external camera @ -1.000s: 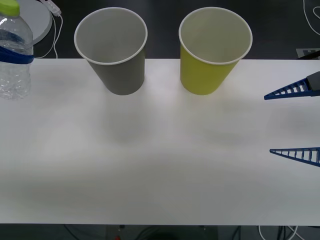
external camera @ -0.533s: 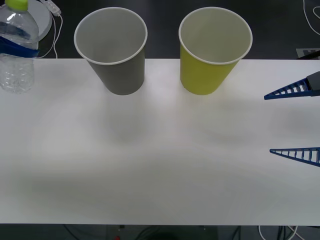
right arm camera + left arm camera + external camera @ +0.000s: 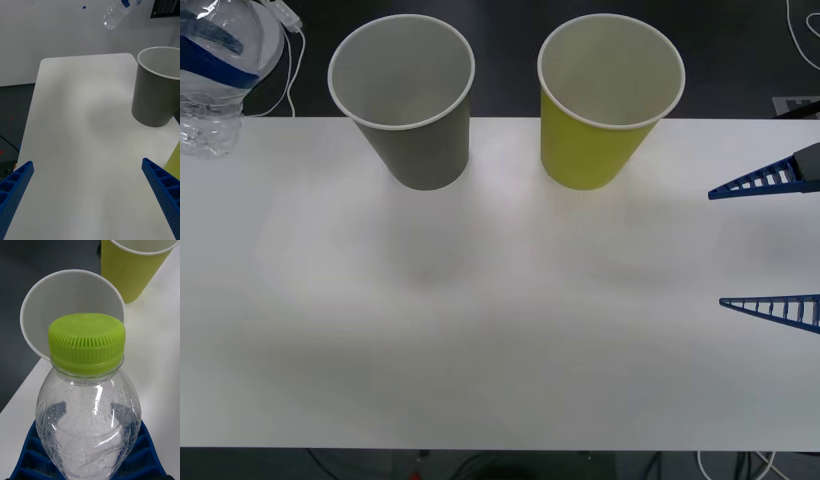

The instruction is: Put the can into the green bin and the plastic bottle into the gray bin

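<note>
White and bare across its middle, the bench (image 3: pixel 500 330) carries two tapered cups at its far edge, with dark floor behind it. A small clear plastic bottle (image 3: pixel 90 416) with a lime-green screw cap (image 3: pixel 87 344) is clamped in the left tool (image 3: pixel 88 455), whose blue ribbed fingers (image 3: pixel 144 453) press on the middle of its body. It hangs clear of the bench, off to the left of the large gray tapered bin (image 3: pixel 407 100) with its white rim. Just right of the gray bin stands the large yellow-green tapered bin (image 3: pixel 605 100) of the same shape, and neither is touched. From the left wrist, the gray bin's mouth sits directly beyond the cap. Well right of the gray bin, past the green one, the right tool (image 3: pixel 770 245) waits well above the bench with its fingers spread wide apart.

The likely trouble is the drop. The bottle looks tilted, so releasing it before it is over the gray bin's mouth could bounce it off the rim or tip the light cup over. The grip sits around the middle of a slick, rounded body, so it could also slip early.
</note>
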Available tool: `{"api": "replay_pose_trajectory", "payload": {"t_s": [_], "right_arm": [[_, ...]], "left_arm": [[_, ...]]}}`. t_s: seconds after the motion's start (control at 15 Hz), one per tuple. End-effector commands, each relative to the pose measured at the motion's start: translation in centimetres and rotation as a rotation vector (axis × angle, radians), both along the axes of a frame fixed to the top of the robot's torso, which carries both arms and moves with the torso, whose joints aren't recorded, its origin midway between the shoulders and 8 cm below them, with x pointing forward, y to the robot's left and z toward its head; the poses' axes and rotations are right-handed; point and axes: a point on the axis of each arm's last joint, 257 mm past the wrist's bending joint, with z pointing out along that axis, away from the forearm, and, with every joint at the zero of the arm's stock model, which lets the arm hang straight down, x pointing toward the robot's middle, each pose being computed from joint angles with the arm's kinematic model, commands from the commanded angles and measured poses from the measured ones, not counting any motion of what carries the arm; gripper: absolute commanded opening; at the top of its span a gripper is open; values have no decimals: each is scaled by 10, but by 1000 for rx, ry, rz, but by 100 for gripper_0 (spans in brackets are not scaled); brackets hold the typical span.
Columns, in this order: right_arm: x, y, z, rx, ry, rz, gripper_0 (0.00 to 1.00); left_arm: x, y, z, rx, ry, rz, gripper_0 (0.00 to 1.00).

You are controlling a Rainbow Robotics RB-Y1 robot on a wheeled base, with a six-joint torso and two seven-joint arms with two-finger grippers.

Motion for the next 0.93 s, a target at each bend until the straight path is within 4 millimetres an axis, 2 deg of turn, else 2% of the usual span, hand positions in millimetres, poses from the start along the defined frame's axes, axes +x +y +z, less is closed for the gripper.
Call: {"api": "replay_pose_trajectory", "payload": {"t_s": [0.07,0.4,0.8,0.93], "right_arm": [[0,0,0,0,0,0,100],[0,0,0,0,0,0,100],[0,0,0,0,0,0,100],[0,0,0,0,0,0,100]], "left_arm": [[13,-6,5,18,11,-6,0],[31,-16,18,34,47,-8,0],[57,-37,20,46,58,-5,0],[66,-43,25,98,61,2,0]]}}
